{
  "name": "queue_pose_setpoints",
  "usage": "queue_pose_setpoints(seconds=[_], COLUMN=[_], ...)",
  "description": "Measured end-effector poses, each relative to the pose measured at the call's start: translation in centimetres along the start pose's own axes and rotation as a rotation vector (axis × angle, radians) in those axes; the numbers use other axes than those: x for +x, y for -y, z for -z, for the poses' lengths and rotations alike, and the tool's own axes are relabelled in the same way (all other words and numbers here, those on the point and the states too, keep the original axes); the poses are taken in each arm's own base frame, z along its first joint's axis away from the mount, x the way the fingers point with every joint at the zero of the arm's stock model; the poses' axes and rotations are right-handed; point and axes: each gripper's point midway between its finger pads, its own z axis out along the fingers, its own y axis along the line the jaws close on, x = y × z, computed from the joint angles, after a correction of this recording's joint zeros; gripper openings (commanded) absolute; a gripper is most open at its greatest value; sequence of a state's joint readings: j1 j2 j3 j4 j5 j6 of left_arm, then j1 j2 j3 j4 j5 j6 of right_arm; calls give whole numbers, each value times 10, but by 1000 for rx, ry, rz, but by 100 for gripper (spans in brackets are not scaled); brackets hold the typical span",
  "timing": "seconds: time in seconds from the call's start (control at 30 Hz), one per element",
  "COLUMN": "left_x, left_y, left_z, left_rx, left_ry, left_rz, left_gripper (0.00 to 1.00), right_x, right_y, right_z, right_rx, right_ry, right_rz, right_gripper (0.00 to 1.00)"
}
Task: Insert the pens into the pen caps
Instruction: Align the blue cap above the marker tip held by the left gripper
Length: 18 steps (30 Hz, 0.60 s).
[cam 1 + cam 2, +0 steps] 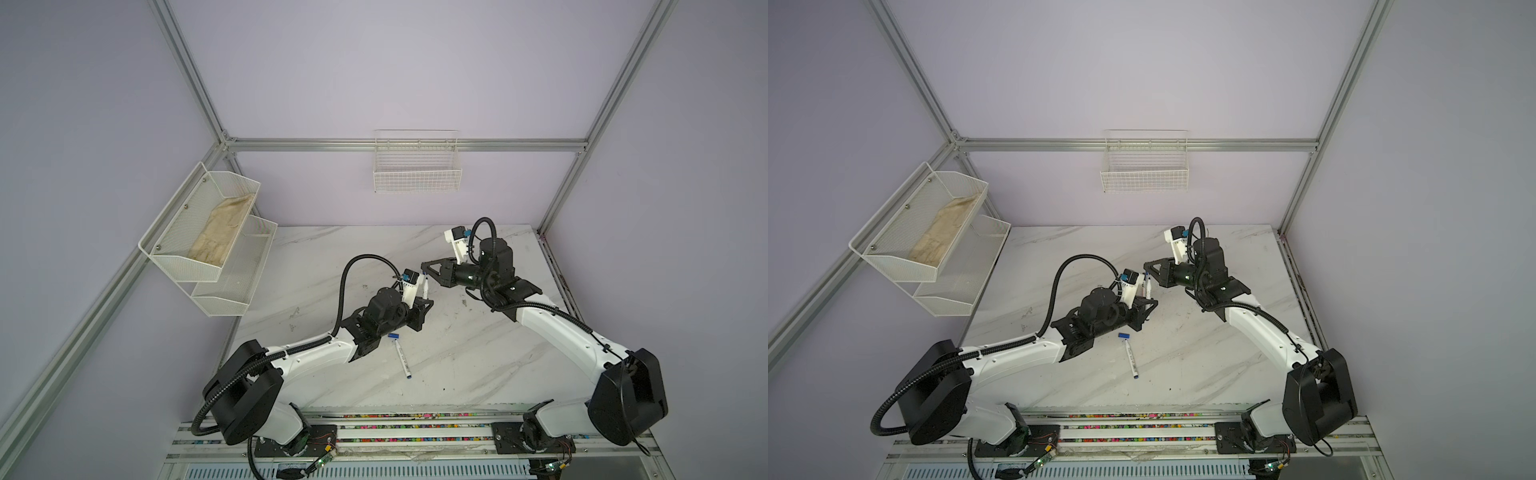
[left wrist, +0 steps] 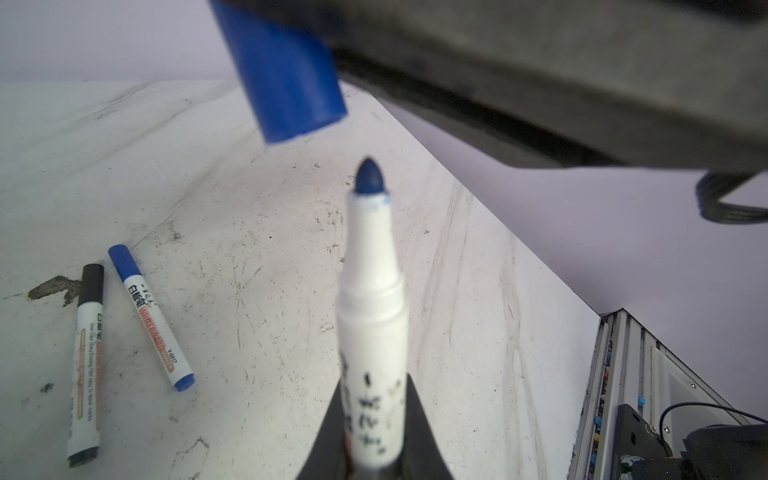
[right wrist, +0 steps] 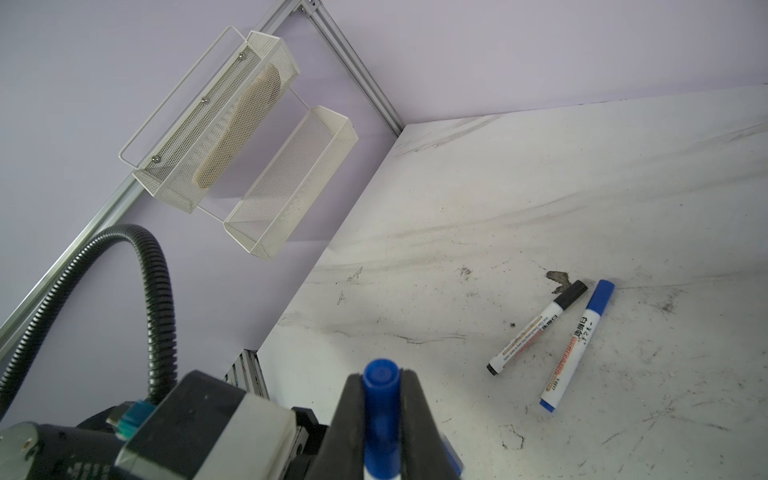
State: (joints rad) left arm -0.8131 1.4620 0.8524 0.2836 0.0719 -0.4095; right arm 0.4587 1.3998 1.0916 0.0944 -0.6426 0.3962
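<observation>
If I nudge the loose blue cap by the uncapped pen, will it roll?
Probably: the loose blue cap is a short cylinder lying on its side. The table looks smooth and hard, so it may also skid. Small, so likely light.

Pen (image 2: 372,316) white, blue tip, lettering seemingly black; cap (image 2: 286,70) blue; table (image 2: 249,208) marbled.

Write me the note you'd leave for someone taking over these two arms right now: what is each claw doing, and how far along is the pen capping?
Left gripper: shut on an uncapped blue pen, tip sticking out.
Right gripper: shut on a blue cap, close to that tip but not on it.
Done: a black pen and a capped blue pen lie side by side on the table.
Left: press this cap on, then join the bare pen and the loose cap lying by the left arm.
</observation>
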Motion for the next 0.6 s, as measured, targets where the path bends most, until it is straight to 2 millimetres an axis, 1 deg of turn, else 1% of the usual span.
queue_pose_setpoints(seconds=[0.27, 0.5, 0.6], left_x=[0, 0, -1], left_y=[0, -1, -1], left_z=[0, 0, 0], left_rx=[-1, -4, -6], left_ry=[1, 2, 3], left_rz=[1, 2, 2], left_gripper=[0, 0, 0], right_x=[2, -1, 0], right_y=[-5, -14, -14], right_z=[1, 10, 11], right_rx=[-26, -32, -30], right_ry=[-14, -5, -6], right_rz=[-3, 16, 23], right_gripper=[0, 0, 0])
